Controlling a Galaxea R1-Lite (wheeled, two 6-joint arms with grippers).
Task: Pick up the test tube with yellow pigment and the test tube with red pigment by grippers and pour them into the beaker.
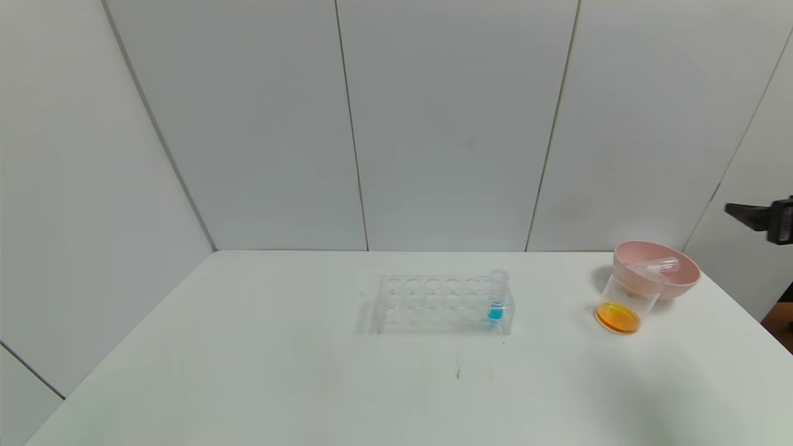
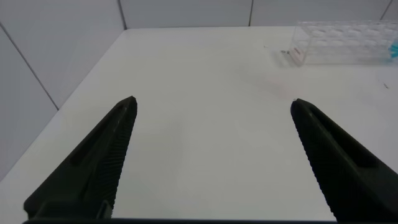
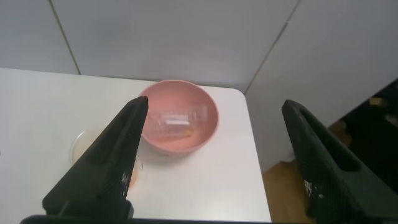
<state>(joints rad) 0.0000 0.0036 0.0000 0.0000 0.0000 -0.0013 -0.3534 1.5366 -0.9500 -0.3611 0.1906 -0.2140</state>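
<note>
The beaker (image 1: 626,296) stands at the table's right, just in front of the pink bowl, with orange liquid in its bottom. No tube with a yellow or a red band shows; clear, drained tubes (image 1: 657,265) lie in the pink bowl, also in the right wrist view (image 3: 177,118). My right gripper (image 1: 753,218) is open and empty, raised beyond the table's right edge; in its own view (image 3: 214,102) it looks down on the bowl, and one finger partly hides the beaker (image 3: 84,144). My left gripper (image 2: 212,101) is open and empty over the table's left part.
A clear tube rack (image 1: 433,303) stands mid-table with a blue-liquid tube (image 1: 497,297) at its right end; the rack also shows in the left wrist view (image 2: 339,40). The pink bowl (image 1: 681,282) sits near the table's far right corner (image 3: 239,93), with floor beyond.
</note>
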